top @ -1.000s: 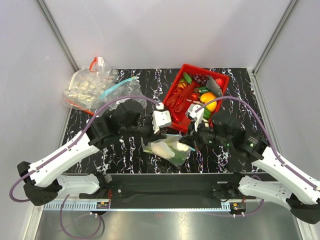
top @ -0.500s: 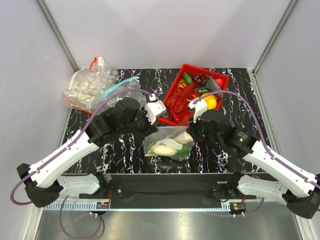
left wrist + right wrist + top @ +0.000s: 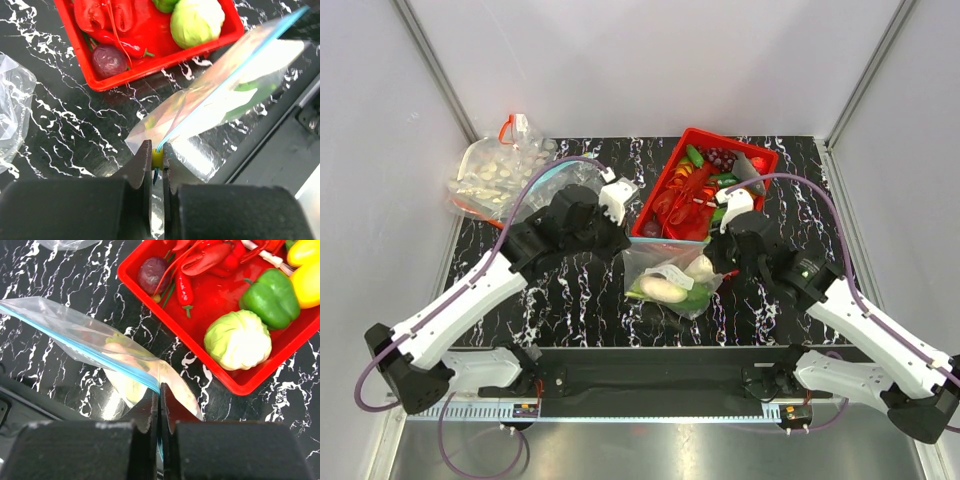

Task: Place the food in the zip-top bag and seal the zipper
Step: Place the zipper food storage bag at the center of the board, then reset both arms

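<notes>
Lab booth: white walls (image 3: 650, 60), metal framing (image 3: 432, 60)

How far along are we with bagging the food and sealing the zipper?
Done: white and green food lies inside the zip-top bag. In hand: the left pincer and right pincer each pinch one end of the zipper, holding it taut beside the red basket. Left: I cannot tell if the strip is pressed shut along its length, so sealing needs confirming.
</notes>
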Robot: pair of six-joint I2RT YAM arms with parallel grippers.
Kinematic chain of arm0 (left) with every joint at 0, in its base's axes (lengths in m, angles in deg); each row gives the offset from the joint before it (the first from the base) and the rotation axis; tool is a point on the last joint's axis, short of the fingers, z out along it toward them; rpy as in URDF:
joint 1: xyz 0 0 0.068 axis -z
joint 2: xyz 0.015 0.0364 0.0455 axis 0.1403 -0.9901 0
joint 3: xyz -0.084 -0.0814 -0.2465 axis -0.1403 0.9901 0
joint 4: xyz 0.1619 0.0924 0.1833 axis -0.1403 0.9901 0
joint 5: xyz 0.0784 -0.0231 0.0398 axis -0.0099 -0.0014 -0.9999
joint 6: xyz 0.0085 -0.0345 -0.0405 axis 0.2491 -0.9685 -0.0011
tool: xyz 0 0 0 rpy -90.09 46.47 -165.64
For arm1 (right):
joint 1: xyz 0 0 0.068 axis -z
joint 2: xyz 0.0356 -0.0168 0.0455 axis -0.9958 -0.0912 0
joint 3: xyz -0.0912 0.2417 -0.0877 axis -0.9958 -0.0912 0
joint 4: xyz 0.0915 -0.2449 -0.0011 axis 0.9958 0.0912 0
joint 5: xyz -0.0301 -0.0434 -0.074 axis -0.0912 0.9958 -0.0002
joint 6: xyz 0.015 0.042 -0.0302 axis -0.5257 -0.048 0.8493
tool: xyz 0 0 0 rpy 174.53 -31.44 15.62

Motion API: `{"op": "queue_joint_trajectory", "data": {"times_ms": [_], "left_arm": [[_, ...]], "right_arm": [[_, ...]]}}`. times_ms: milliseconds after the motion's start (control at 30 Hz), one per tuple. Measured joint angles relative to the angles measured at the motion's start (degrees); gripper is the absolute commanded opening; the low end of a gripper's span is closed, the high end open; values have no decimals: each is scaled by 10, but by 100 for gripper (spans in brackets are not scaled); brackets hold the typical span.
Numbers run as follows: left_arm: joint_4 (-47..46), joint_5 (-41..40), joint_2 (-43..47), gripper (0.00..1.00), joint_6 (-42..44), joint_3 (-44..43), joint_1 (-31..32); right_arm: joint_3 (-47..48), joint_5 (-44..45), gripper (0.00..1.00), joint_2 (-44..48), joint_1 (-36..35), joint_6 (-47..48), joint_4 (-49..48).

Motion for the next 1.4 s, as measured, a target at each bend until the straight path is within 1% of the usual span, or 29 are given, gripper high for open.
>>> {"op": "queue_joint_trajectory", "data": {"times_ms": [100, 233, 333, 367, 433, 467, 500, 533, 600, 667, 700, 767, 833, 967, 1167, 1267, 1400], "left_arm": [[-5, -5, -23, 0, -18, -10, -5], [-6, -34, -80, 0, -34, -60, -10], [-13, -58, -130, 0, -45, -93, -19], [-14, -66, -149, 1, -49, -108, -22], [-17, -87, -188, 9, -51, -136, -27], [-17, -98, -203, 32, -51, -147, -31], [-17, -112, -219, 50, -49, -159, -36], [-13, -126, -234, 61, -49, -170, -41], [3, -151, -253, 79, -53, -194, -49], [13, -172, -251, 87, -57, -202, -57], [19, -178, -242, 99, -57, -201, -59], [23, -182, -211, 99, -59, -191, -58], [26, -181, -155, 99, -62, -168, -57], [18, -168, 9, 99, -65, -90, -56], [5, -167, 219, 99, -65, 30, -56], [-2, -166, 295, 99, -63, 111, -56], [0, -167, 346, 99, -58, 204, -56]], "right_arm": [[0, 7, 0, -2, 5, -2, 0], [8, 26, 0, -23, 17, 0, 0], [20, 40, 4, -52, 34, 2, -7], [23, 42, 18, -62, 42, 3, -10], [29, 50, 39, -80, 62, 4, -15], [31, 56, 52, -86, 74, 6, -14], [36, 63, 76, -92, 88, 10, -10], [41, 68, 86, -96, 98, 10, -9], [52, 75, 99, -97, 109, 14, -3], [63, 74, 100, -90, 111, 19, -3], [64, 72, 100, -81, 110, 20, -5], [64, 67, 100, -53, 110, 20, -9], [59, 63, 100, -17, 111, 18, -20], [36, 59, 100, 84, 111, 7, -45], [12, 69, 100, 168, 110, -2, -37], [-8, 92, 100, 195, 110, -8, -16], [-48, 116, 100, 229, 111, -15, -1]]}}
